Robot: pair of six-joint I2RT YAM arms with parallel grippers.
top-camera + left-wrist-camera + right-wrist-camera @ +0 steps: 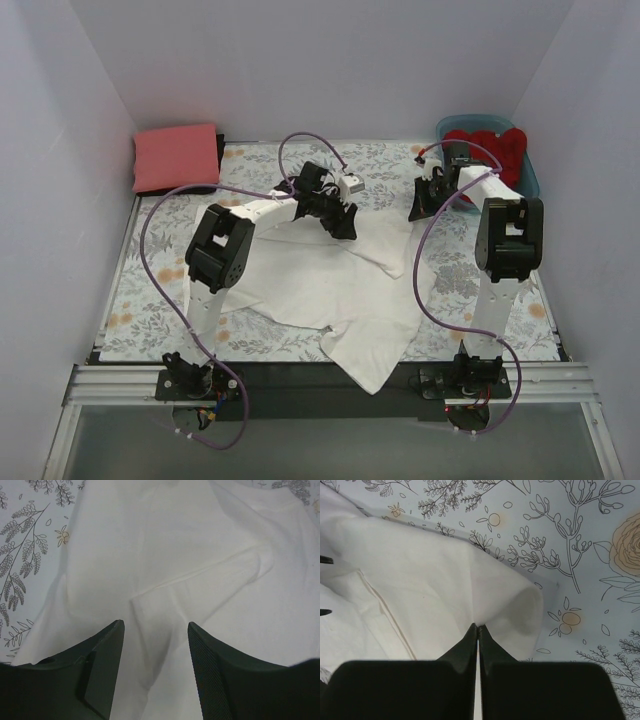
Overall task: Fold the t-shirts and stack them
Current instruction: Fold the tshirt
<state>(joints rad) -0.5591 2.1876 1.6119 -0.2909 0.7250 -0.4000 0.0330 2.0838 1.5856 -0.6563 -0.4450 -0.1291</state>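
Observation:
The white t-shirt (330,290) lies spread and rumpled across the middle of the table, one corner hanging over the front edge. My left gripper (343,226) hovers open over its back part; in the left wrist view the open gripper (156,627) has only white cloth (165,545) beneath it. My right gripper (416,210) is shut on the shirt's right back edge; the right wrist view shows this gripper (478,626) pinching a fold of white cloth (430,580). The coral-pink shirt (175,157) lies folded at the back left. The red shirt (487,148) sits bunched in the tub.
The teal plastic tub (530,172) stands at the back right, just behind my right arm. The floral table cloth (150,290) covers the table and also shows in the right wrist view (580,540). White walls close in the back and both sides.

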